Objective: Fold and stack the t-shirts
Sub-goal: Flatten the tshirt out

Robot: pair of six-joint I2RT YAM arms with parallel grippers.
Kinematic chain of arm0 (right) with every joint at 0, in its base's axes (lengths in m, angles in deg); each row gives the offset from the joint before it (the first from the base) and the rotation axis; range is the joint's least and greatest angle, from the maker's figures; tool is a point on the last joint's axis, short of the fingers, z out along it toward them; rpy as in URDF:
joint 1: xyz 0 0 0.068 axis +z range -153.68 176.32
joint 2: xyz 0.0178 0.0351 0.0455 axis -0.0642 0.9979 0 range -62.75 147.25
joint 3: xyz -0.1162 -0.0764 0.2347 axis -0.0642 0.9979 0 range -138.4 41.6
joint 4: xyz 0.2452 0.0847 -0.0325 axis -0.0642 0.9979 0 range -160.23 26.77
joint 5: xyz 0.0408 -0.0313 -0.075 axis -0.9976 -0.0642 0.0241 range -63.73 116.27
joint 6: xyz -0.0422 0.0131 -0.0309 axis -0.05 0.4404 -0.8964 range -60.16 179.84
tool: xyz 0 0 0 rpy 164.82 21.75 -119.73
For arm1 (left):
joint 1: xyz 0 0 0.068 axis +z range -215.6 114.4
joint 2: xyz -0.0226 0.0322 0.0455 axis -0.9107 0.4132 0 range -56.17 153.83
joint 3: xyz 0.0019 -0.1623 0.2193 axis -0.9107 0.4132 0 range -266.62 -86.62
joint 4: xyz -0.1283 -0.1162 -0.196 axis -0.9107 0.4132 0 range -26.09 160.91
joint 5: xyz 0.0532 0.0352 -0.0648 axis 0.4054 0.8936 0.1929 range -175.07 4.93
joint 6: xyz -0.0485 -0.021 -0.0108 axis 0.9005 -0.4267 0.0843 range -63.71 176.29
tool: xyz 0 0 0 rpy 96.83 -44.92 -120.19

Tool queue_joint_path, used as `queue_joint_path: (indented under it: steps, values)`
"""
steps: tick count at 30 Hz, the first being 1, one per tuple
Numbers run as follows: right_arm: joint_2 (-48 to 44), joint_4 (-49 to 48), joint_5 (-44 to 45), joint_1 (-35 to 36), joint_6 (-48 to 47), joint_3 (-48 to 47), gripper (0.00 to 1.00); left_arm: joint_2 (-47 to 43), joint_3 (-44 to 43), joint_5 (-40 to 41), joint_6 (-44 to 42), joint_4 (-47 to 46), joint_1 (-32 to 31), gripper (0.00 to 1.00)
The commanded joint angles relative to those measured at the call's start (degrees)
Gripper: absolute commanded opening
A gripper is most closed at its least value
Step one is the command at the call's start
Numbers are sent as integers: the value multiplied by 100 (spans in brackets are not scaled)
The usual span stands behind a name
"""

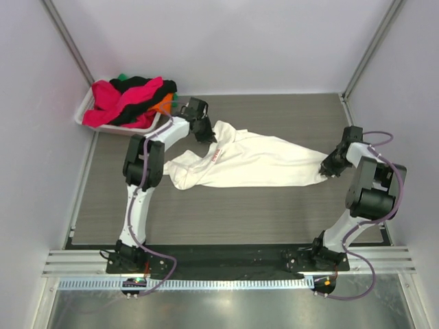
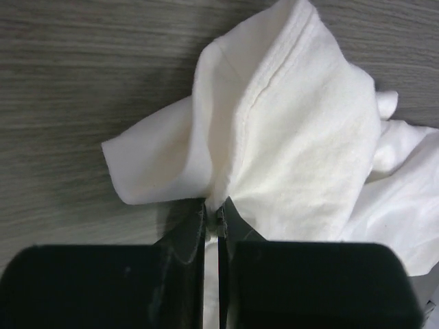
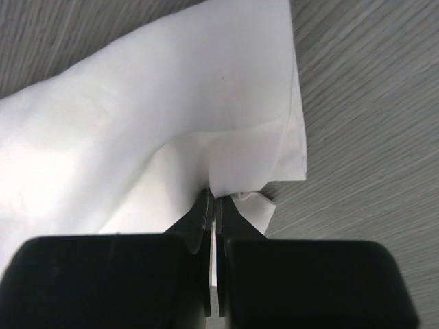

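Observation:
A white t-shirt (image 1: 254, 163) with a small red print lies stretched across the middle of the grey table. At its upper left end my left gripper (image 1: 208, 136) is shut on a bunched fold of the white cloth (image 2: 295, 123), which is pinched between the jaws (image 2: 212, 209). My right gripper (image 1: 328, 166) is shut on the shirt's right end, where the white fabric (image 3: 171, 116) is nipped at the jaw tips (image 3: 215, 197). More t-shirts, magenta, black, orange and green (image 1: 134, 99), are heaped in the back left corner.
A small white bin (image 1: 88, 113) at the back left holds the coloured heap. Frame posts and pale walls close in the table (image 1: 226, 219) on the left, right and back. Both arm bases stand on the black rail at the near edge.

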Motion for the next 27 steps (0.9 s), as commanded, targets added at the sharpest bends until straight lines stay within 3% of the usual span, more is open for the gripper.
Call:
queue_joint_path:
  steps: [1,10,15,21,25,27]
  values:
    - [-600,-63,-373,48,-28,-244,1,-994,240,60,56,90,-13,0]
    - [-2606,1413,-119,40,17,-1385,1,-3752,163,965,-59,1319,-13,0]
    - [-3511,2494,179,31,-1,-2632,1,-4616,-1093,1361,-59,2504,-13,0]
    - [-3627,3409,909,31,131,-4487,1,-5153,-2735,1783,-138,3104,-13,0]
    - [-3059,3515,945,31,96,-5278,1,-4978,-3020,2108,-340,3096,31,3]
    - [-2522,3603,884,31,26,-5551,1,-4568,-3055,1856,-235,3157,399,5]
